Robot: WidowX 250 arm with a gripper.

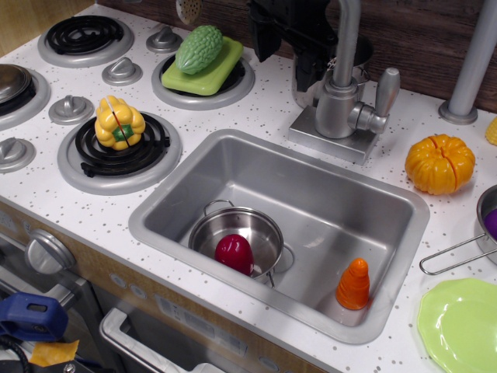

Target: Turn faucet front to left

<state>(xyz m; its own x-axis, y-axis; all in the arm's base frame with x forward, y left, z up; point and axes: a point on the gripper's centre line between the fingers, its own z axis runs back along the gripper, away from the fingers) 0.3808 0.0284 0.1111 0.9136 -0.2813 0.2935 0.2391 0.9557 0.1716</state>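
1. The faucet [339, 101] stands at upper centre of the frame, on the speckled white counter [256, 109] just behind the sink [311, 202]; its square base plate sits flat, close to the sink's back rim.
2. Its long axis runs straight up; the grey neck rises from the cylindrical body and leaves the top edge of the frame, so where the spout tip points cannot be told.
3. The side lever handle juts toward the right of the frame, tilted upward.
4. The black gripper [299, 35] hangs at top centre, just left of the neck and partly cut by the frame edge; whether its jaws are parted or closed cannot be told, nor whether it touches the neck.
5. In the sink, lower centre, a steel pot [268, 233] holds a red piece [234, 253]; an orange toy [353, 284] stands upright at lower right of the basin.
6. A green gourd [199, 48] lies on a green board [221, 68] at upper left; a yellow pepper [119, 123] sits on a burner; an orange pumpkin [439, 163] rests at right.
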